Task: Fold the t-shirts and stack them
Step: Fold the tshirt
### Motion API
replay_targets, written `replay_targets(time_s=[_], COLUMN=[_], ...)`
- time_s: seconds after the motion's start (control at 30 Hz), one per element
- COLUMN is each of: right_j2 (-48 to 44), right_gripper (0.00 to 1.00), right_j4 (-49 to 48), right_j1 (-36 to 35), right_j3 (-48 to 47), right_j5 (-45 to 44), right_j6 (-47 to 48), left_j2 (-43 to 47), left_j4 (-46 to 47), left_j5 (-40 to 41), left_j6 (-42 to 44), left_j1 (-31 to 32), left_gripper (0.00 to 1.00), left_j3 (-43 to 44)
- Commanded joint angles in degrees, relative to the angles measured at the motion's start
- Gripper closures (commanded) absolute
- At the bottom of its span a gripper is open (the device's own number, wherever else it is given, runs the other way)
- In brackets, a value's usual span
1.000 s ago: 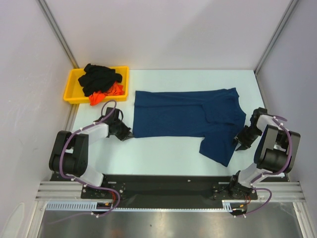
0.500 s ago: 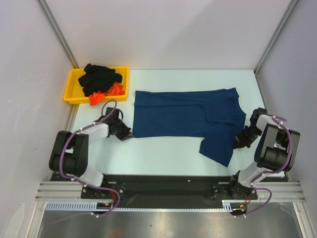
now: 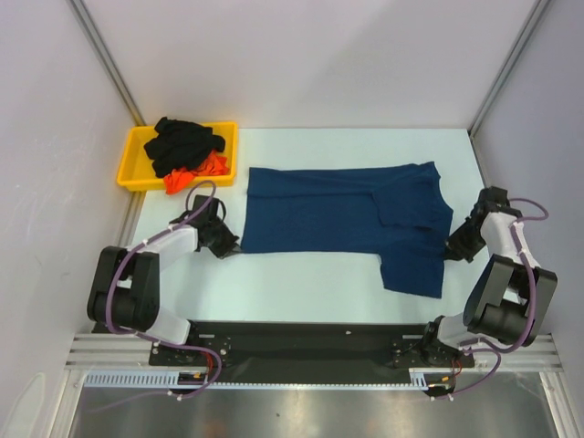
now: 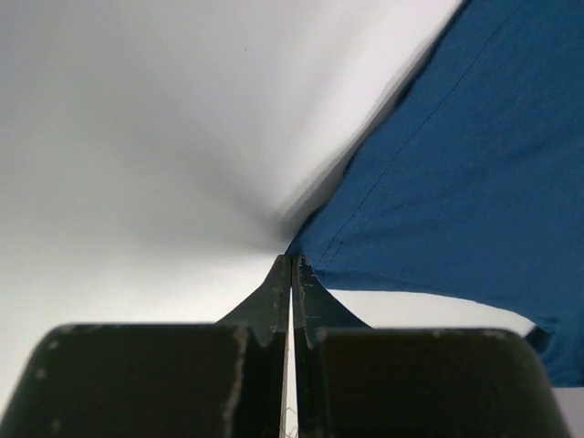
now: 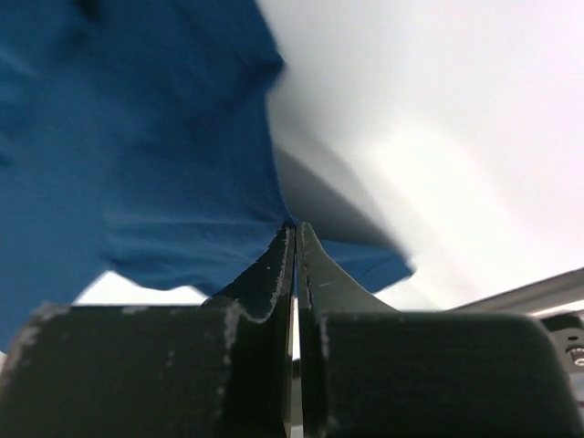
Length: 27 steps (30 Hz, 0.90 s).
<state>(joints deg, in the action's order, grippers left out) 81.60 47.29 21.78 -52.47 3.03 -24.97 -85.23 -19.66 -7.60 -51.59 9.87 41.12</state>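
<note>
- The table [image 3: 319, 274] has a flat, pale, near-white top, evenly lit, with only soft shadows.
- The back wall [image 3: 310, 55] is a plain light grey panel, unmarked.
- The left wall [image 3: 46, 137] and the right wall [image 3: 547, 137] are the same plain panels, closing in the table.
- Slim metal posts stand at the rear corners, left [image 3: 105, 59] and right [image 3: 511, 64].
- A brushed metal sheet [image 3: 310, 411] runs along the near edge.

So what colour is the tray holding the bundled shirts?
The tray is yellow, seen best in the top external view.
</note>
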Motion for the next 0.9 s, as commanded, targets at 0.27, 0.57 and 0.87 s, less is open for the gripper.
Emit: replay_targets(time_s=[0.27,0.57,0.87], right_j2=[5.14,15.49,26.23], right_gripper=[1.0,1.0,1.0], right_j4=[1.49,-0.09,2.19], right_j1=[-0.86,-2.0,-2.88], right_j3=[-16.77,-27.85,-41.39], right_j5=[1.28,3.74,6.2], right_j6=[0.62,0.01,0.63], left_j2=[1.13,-3.88,-13.55], left_j4=[-5.91,-8.11,-9.61], left_j5=[5.57,7.42,7.24], left_j6=[7.55,9.49,8.97], left_j1=[1.38,1.38,0.86], left_gripper=[1.0,1.0,1.0], left_j3=[11.95,22.41,30.85])
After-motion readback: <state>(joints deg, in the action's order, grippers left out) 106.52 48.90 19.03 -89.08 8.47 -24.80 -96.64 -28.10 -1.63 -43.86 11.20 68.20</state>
